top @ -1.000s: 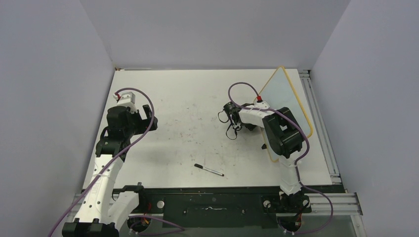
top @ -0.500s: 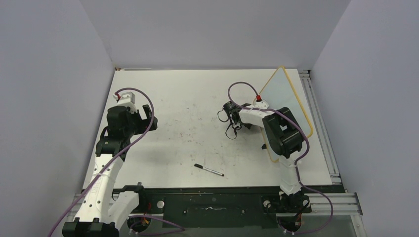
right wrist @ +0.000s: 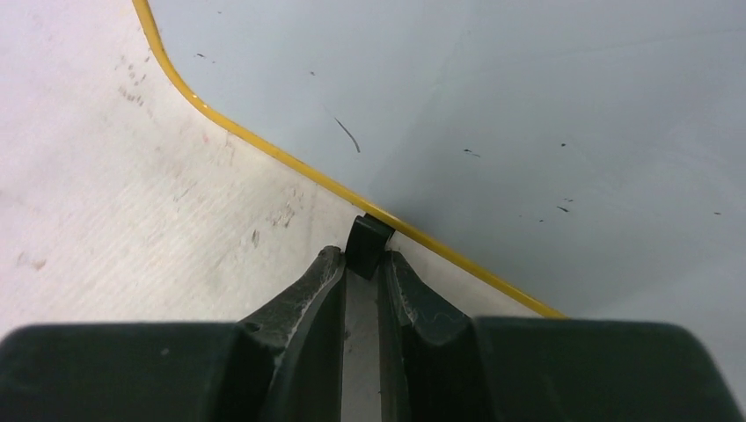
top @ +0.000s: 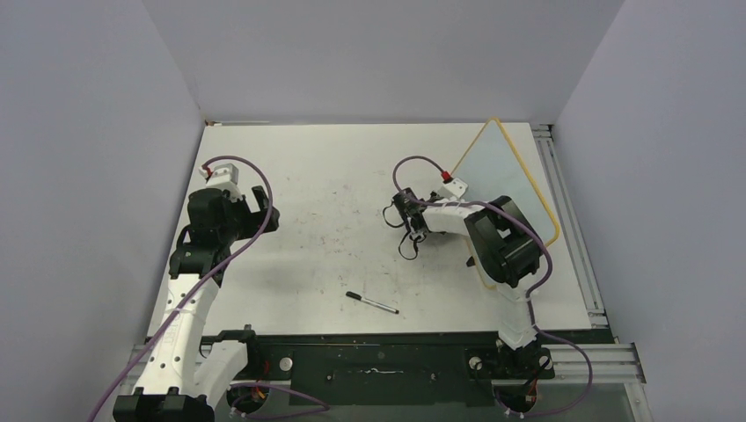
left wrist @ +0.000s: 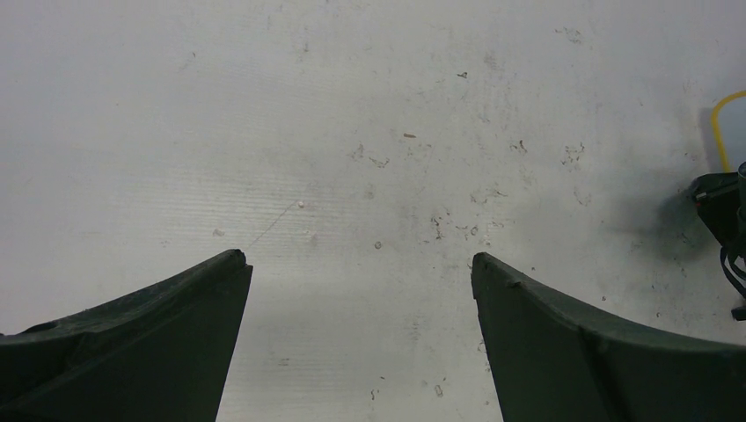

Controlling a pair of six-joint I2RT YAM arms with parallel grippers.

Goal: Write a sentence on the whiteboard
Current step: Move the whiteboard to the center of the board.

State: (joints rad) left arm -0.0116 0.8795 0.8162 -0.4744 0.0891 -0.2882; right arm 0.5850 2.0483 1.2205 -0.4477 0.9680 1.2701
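At the frame edge, right gripper clamps the whiteboard by a black foot; left gripper stands apart. No sentence yet; marker lies ungrasped.

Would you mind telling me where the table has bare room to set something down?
Widest bare patch: the table's middle, between the left gripper and the right arm, from the back wall to the marker. The far left corner is free too. Crowded on the right: the whiteboard, with the right gripper shut on its black foot.
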